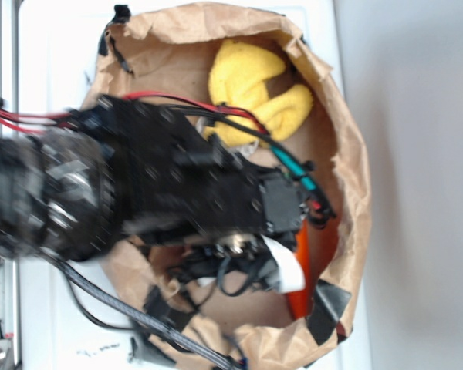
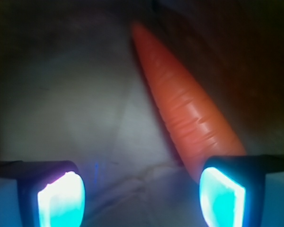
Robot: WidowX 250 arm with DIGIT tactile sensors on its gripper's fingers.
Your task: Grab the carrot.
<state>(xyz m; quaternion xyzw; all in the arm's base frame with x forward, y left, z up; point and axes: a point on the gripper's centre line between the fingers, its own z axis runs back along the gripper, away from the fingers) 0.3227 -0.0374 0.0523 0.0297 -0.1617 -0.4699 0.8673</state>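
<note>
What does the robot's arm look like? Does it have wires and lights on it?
The arm is chunky and black, built from boxy blocks. Red and black wires run along its top, a braided grey cable loops underneath, and there is a teal bit near the end. In the wrist view, the gripper has two dark fingers with pads that look bright bluish-white.

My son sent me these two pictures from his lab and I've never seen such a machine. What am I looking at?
It is a black robot arm reaching into a brown paper bag. One picture looks down from outside; the other comes from a camera on the arm's wrist. Its pincer is open, the two glowing fingertips apart, holding nothing. A toy carrot lies on the bag's floor, its thick end by one fingertip. A yellow cloth also sits in the bag.
</note>
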